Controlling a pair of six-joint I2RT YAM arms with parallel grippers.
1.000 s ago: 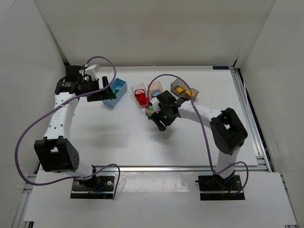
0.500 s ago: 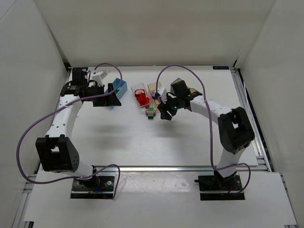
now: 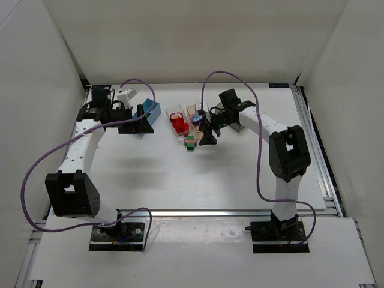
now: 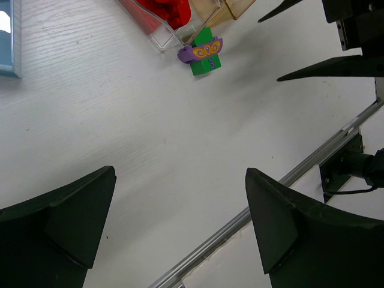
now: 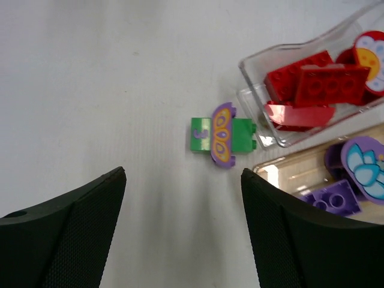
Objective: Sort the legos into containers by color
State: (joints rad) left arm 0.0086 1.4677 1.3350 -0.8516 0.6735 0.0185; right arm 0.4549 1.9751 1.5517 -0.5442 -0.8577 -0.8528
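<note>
Left claw: I see the left gripper [image 4: 180,173] spread wide and empty, above the white table [image 4: 120,108], near the opaque light blue plastic bin [image 3: 153,109].
Right claw: the right gripper [image 5: 183,171] is also spread and holds nothing, above the table near the stray lego.
Stray lego: a small green brick [image 5: 201,134] with a purple arched piece [image 5: 222,134] across it lies on the table, just beside the clear bin's corner.
Clear rectangular bin [image 5: 255,96]: holds red bricks [image 5: 300,84].
Translucent peach bin [image 5: 288,165]: holds purple bricks [image 5: 333,195], alongside the clear bin.

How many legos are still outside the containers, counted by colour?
green lego: 1
purple lego, with a butterfly print, across the green one: 1
Total: 2
</note>
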